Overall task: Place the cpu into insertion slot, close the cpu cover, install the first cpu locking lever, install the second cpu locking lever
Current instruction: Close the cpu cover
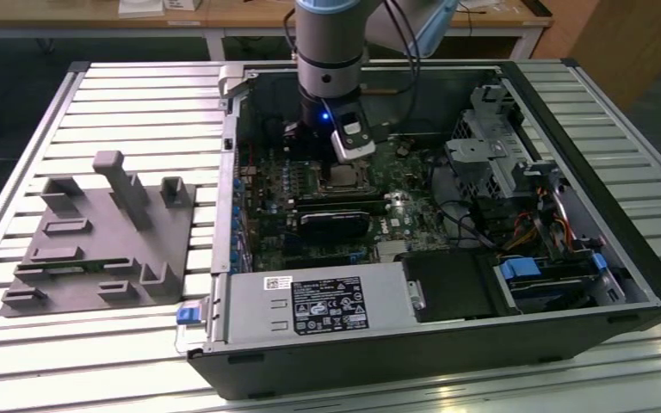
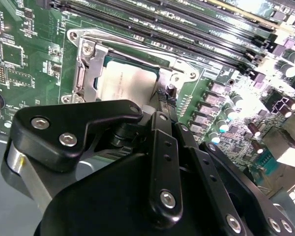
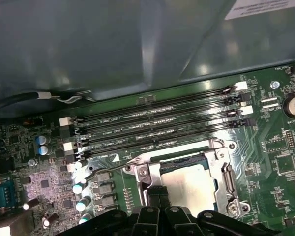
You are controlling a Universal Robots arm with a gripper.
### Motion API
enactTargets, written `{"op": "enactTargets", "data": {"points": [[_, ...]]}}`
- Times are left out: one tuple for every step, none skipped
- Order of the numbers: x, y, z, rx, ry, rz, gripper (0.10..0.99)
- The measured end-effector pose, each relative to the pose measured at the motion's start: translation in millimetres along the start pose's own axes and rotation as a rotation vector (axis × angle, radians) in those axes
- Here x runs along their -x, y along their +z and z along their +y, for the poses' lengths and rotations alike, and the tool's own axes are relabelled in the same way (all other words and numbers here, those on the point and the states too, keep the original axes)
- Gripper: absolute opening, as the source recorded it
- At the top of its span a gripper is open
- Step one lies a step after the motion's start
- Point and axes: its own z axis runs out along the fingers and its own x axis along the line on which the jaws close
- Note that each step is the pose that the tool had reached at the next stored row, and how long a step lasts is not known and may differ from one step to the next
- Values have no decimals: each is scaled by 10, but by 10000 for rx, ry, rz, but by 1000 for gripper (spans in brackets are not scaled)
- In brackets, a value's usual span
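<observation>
The cpu [image 2: 128, 81] lies flat in the insertion slot [image 2: 81, 78] on the green board, its silvery top showing through the window of the cpu cover [image 2: 91, 54], which lies down over it. In the first wrist view the cpu [image 3: 194, 184] sits inside the cover frame [image 3: 221, 152], and a thin wire locking lever [image 3: 105, 168] sticks out sideways from the socket's corner. My gripper [image 3: 157, 194] is shut, its black fingertips together at the socket's edge beside the cpu. In the exterior view the gripper [image 1: 330, 170] hangs low over the socket [image 1: 342, 181].
Long black memory slots [image 3: 157, 123] run beside the socket. The open computer case [image 1: 606, 215] walls in the board, with the power-supply box [image 1: 307, 305] at the front and a drive cage [image 1: 491, 146] with cables at the exterior view's right. A grey fixture [image 1: 101, 232] stands on the slatted table.
</observation>
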Motion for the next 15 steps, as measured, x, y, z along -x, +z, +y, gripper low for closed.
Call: {"op": "enactTargets", "data": {"points": [[-8, 0, -2, 1, 0, -2, 106], [-15, 0, -3, 2, 0, -5, 106], [-20, 2, -5, 4, 0, -7, 106], [-23, 6, -5, 4, -1, -10, 106], [-25, 13, -7, 3, -2, -11, 106], [-26, 20, -7, 3, -4, -11, 106], [-26, 25, -8, 3, -4, -11, 106], [-27, 29, -8, 2, -4, -11, 106], [-27, 32, -9, 2, -3, -11, 106], [-27, 34, -9, 1, -3, -11, 106], [-27, 36, -9, 0, -3, -11, 106], [-27, 37, -9, 0, -3, -10, 106], [-25, 38, -8, 1, -3, -11, 106], [-21, 39, -8, 2, -3, -11, 106], [-16, 40, -7, 3, -3, -11, 106]]}}
